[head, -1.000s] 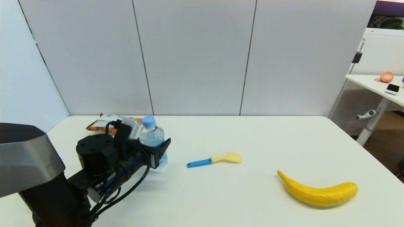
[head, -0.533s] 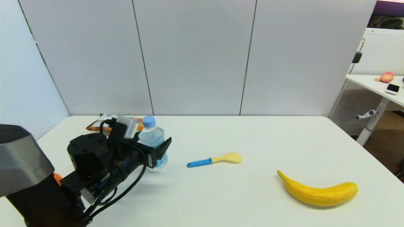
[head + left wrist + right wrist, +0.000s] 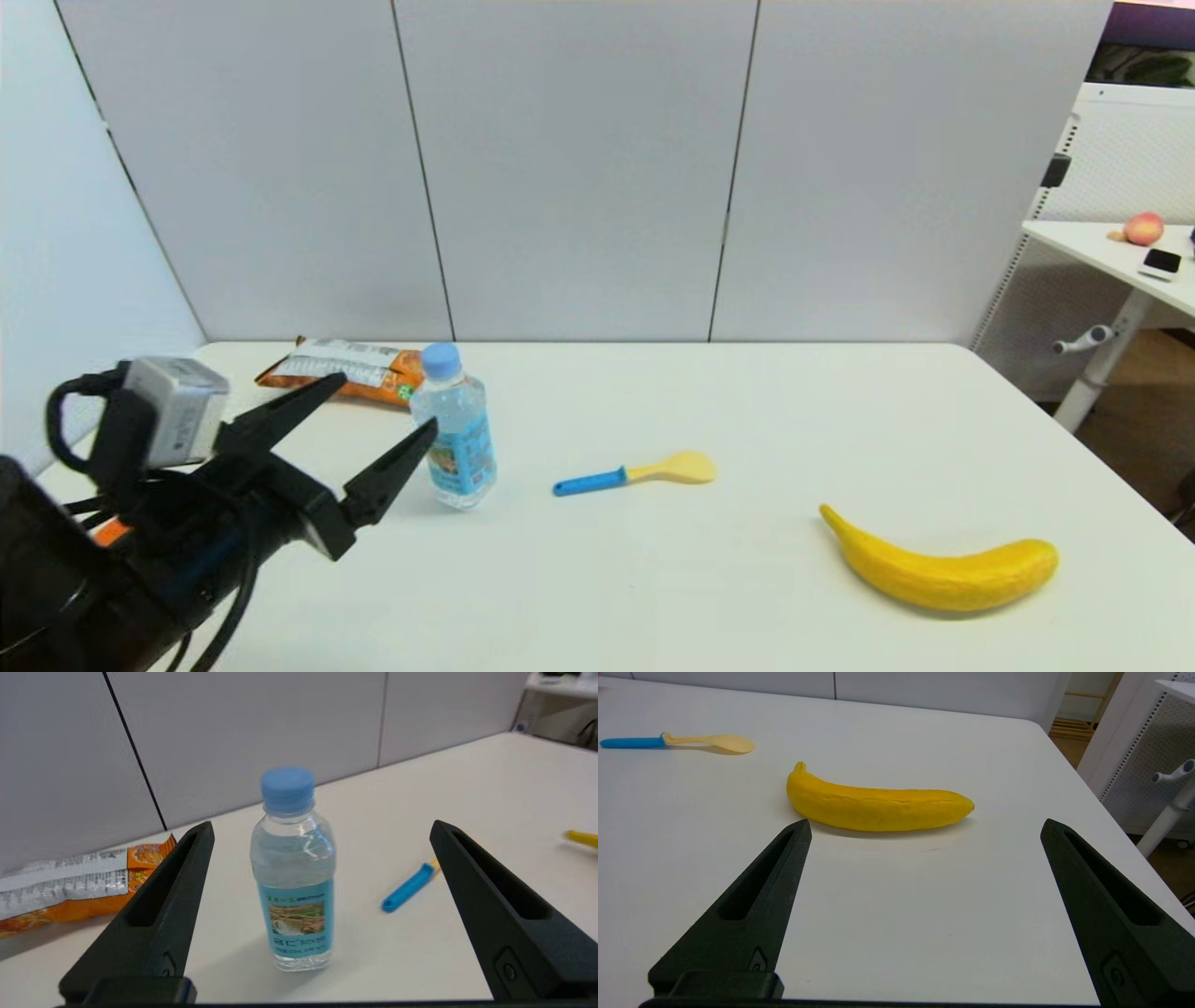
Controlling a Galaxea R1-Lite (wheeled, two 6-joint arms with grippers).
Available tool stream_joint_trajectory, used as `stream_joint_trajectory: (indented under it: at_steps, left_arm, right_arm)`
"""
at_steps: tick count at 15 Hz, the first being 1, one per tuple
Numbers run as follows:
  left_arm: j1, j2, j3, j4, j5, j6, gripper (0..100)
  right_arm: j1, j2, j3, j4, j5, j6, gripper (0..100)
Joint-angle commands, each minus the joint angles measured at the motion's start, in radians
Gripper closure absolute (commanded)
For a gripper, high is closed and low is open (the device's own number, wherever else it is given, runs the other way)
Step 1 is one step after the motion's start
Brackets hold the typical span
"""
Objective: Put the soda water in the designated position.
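The soda water (image 3: 455, 431) stands upright on the white table, a small clear bottle with a light blue cap and a blue label; the left wrist view shows it (image 3: 294, 872) ahead of the fingers, free of them. My left gripper (image 3: 378, 404) is open, drawn back to the bottle's left and a little nearer me, and holds nothing. In the right wrist view, my right gripper (image 3: 924, 828) is open and empty over the table's right part, with the banana just ahead of it. The right arm does not show in the head view.
An orange snack bag (image 3: 341, 370) lies behind the bottle near the back wall. A spoon with a blue handle (image 3: 635, 473) lies right of the bottle. A yellow banana (image 3: 938, 564) rests at the front right. The table's right edge (image 3: 1074, 429) drops off toward another desk.
My left gripper has pulled back from around the bottle toward the left and nearer me. The bottle stays standing in the same spot.
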Motion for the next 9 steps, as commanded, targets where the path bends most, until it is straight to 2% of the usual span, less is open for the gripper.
stream_joint_trajectory:
  at_steps: [1, 6, 9]
  left_arm:
    - [0.0, -0.426, 0.079, 0.199, 0.023, -0.011, 0]
    - [0.191, -0.775, 0.048, 0.598, 0.017, -0.046, 0]
    - [0.287, -0.89, 0.016, 0.739, 0.002, -0.045, 0]
  right_arm:
    - [0.0, 0.001, 0.0, 0.0, 0.001, -0.001, 0]
    - [0.0, 0.001, 0.0, 0.0, 0.001, -0.001, 0]
    - [0.001, 0.001, 0.0, 0.0, 0.001, -0.001, 0]
